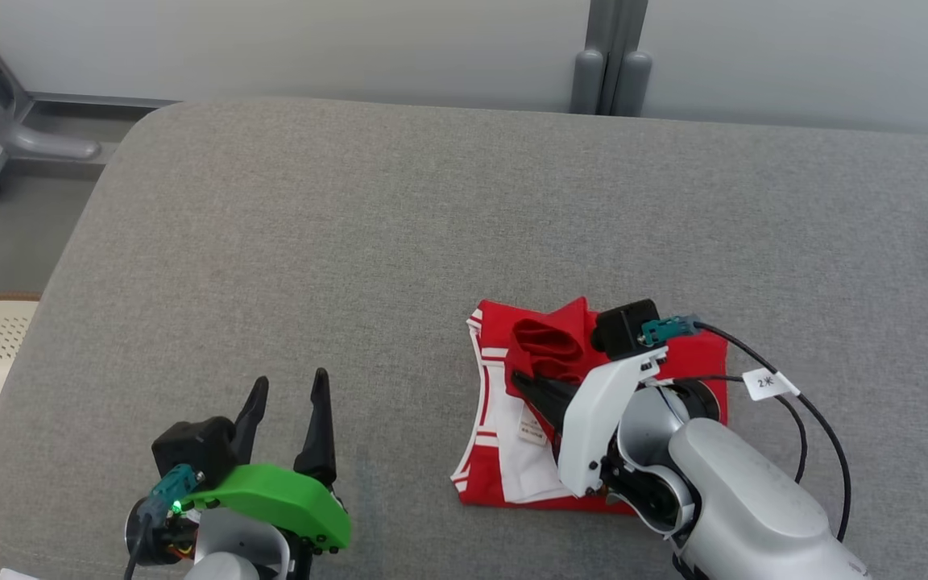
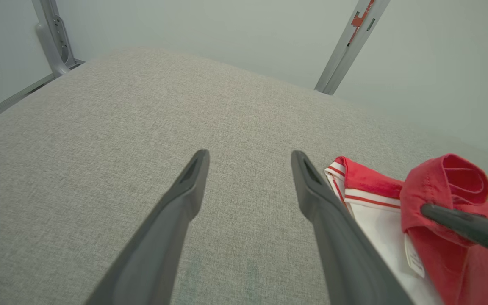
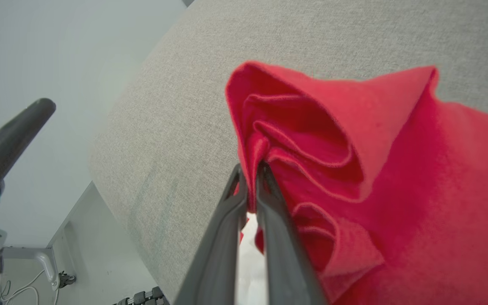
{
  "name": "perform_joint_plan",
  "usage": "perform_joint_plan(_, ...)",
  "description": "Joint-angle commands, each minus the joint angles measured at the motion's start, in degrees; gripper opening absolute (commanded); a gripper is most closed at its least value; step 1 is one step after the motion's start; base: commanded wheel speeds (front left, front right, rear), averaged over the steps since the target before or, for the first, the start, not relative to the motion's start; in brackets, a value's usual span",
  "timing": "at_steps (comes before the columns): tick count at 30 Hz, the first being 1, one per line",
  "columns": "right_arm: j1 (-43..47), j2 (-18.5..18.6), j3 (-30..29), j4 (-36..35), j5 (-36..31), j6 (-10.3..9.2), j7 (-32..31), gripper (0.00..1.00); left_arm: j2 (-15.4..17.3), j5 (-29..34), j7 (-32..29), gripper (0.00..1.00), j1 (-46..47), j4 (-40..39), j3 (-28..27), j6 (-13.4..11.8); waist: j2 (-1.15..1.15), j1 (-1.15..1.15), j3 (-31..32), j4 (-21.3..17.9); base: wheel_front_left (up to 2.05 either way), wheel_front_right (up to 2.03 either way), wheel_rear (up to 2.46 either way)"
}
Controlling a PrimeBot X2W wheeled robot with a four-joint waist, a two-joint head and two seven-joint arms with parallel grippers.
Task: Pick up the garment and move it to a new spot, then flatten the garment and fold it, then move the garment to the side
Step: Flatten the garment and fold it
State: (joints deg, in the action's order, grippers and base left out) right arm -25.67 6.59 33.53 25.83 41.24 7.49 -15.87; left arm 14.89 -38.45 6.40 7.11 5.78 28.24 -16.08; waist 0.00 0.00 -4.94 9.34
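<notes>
Fingers [image 1: 319, 427] of the left gripper [image 1: 290, 380] stand wide apart and empty above the grey cushion [image 1: 351, 242], well left of the red garment [image 1: 504, 467]; they would probably serve best pinning its near hem. White-lined with striped trim, it lies partly folded right of centre, with a bunched fold pinched in the closed right gripper [image 1: 522, 379]. Draw that fold across low and evenly.

Soft, even light is falling from above across all 3 views, bright and without glare. The grey cushion [image 1: 351, 242] is carrying only faint shadows along the garment [image 1: 496, 451] at lower centre of the head view. Both wrist views are bowing straight lines near their edges; the left gripper [image 2: 250, 156] and right gripper [image 3: 252, 169] are blurring toward the bottom edge
</notes>
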Motion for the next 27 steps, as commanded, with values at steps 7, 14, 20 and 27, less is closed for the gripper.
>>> perform_joint_plan(7,-3.15,-1.06,3.9,5.76,1.08,-0.02,2.36,1.0,-0.48,-0.19,0.67,1.0,1.31,1.04,0.18,0.39,0.0,0.0,0.11,0.45,0.0,0.0,0.0)
perform_joint_plan(14,-4.51,-0.63,7.24,3.98,2.38,-0.02,5.92,1.0,-0.54,-0.33,0.74,1.0,1.17,1.5,0.61,0.55,0.0,0.0,1.12,-0.59,0.0,0.0,0.0)
perform_joint_plan(20,-4.69,1.97,6.07,1.76,1.48,-0.02,9.92,1.0,-0.45,0.03,0.46,1.0,0.84,1.62,1.29,0.51,0.0,0.0,2.35,-1.91,0.0,0.0,0.0)
perform_joint_plan(27,-2.64,4.67,0.47,2.61,-3.01,-0.02,14.15,1.0,-0.39,0.08,0.17,1.0,0.03,1.51,2.05,0.23,0.0,0.0,3.67,-3.23,0.0,0.0,0.0)
